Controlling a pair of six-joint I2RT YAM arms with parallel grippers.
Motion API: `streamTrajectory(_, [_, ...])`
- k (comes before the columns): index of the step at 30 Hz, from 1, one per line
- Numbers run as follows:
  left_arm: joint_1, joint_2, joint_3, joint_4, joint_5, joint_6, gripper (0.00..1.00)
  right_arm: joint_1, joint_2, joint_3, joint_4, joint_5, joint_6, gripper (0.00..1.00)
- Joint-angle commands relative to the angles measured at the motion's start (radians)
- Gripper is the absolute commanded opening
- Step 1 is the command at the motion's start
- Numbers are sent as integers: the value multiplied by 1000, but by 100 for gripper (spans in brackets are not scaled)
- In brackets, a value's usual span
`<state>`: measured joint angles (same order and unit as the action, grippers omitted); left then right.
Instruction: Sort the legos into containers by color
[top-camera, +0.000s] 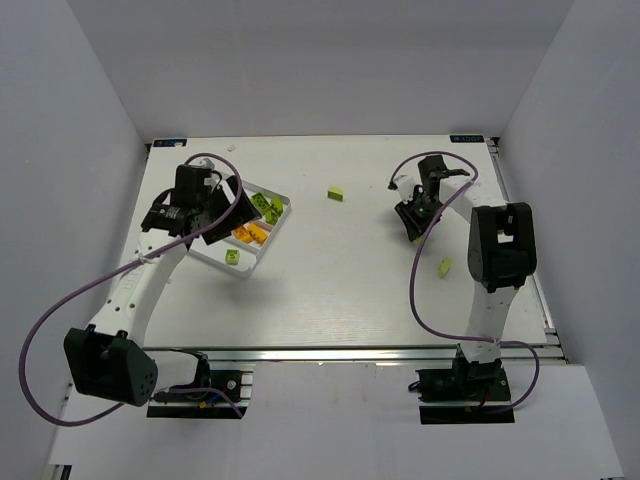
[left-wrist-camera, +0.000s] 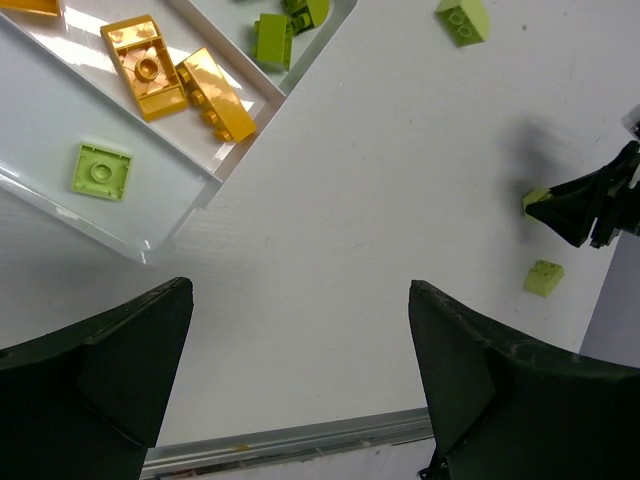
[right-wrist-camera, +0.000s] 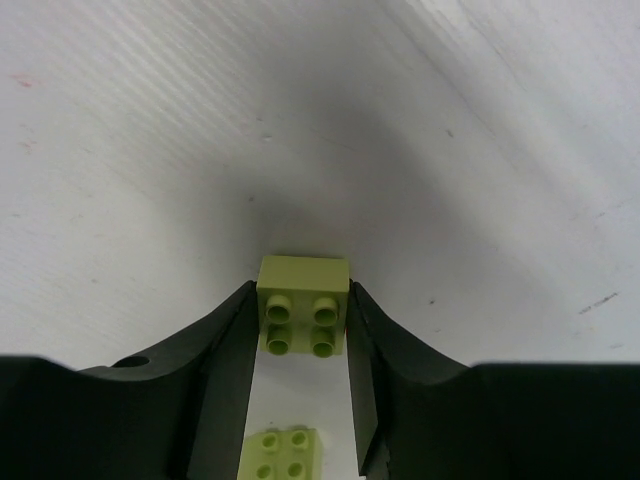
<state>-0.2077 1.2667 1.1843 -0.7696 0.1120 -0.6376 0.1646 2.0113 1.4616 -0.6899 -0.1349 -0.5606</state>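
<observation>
The white tray (top-camera: 286, 212) at the left holds orange legos (top-camera: 248, 234) and green legos (top-camera: 266, 206) in separate compartments. In the left wrist view the tray (left-wrist-camera: 50, 110) shows orange bricks (left-wrist-camera: 145, 65), a lime brick (left-wrist-camera: 101, 170) and green bricks (left-wrist-camera: 272, 40). My left gripper (top-camera: 218, 212) hovers over the tray's left side, open and empty (left-wrist-camera: 300, 300). My right gripper (top-camera: 413, 222) is shut on a lime 2x2 brick (right-wrist-camera: 303, 275), low over the table (right-wrist-camera: 302, 300). Loose lime bricks (top-camera: 445, 266) lie at centre back (top-camera: 335, 194) and near the right arm.
The left wrist view shows the right gripper (left-wrist-camera: 590, 205) with its brick, the two loose lime bricks (left-wrist-camera: 462, 20) (left-wrist-camera: 543, 278), and the table's near metal edge (left-wrist-camera: 300, 440). White walls enclose the table on the left, back and right.
</observation>
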Motion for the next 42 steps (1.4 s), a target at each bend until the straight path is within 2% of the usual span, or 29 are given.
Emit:
streamTrajectory(1, [-2,-67,-5,38,-18,-8,98,12,-19,60,-45,-95,-27,9])
streamTrajectory(5, [-2,-98,-6,53,-34,-14,98,76,-72,91,-109,-291,-122,0])
streamTrajectory(9, [-2,-171,-11,93,-60,-27,98,200,-75,173,-152,-454,-203,0])
streamTrajectory(10, [-2,-188,-15,99,-64,-30,98,270,-69,195,-151,-497,-206,0])
streamTrajectory(12, [-2,-222,-25,116,-87,-43,98,318,-31,241,-120,-526,-199,0])
streamTrajectory(13, [-2,-260,-31,121,-93,-50,98,388,-13,299,-103,-541,-170,0])
streamTrajectory(15, [-2,-291,-51,119,-97,-68,98,430,64,376,-79,-543,-135,0])
streamTrajectory(18, [-2,-369,-71,87,-156,-105,98,545,182,596,5,-529,24,0])
streamTrajectory(20, [-2,-406,-84,78,-170,-143,98,597,258,658,64,-519,112,0])
streamTrajectory(23, [-2,-481,-107,53,-195,-181,98,621,332,720,182,-535,238,0])
streamTrajectory(30, [-2,-566,-100,-60,-236,-209,98,726,389,695,421,-479,382,3])
streamTrajectory(37, [-2,-564,-52,-125,-235,-194,98,776,425,663,487,-425,419,13])
streamTrajectory(42, [-12,-560,-42,-138,-225,-188,98,790,454,671,483,-390,396,37])
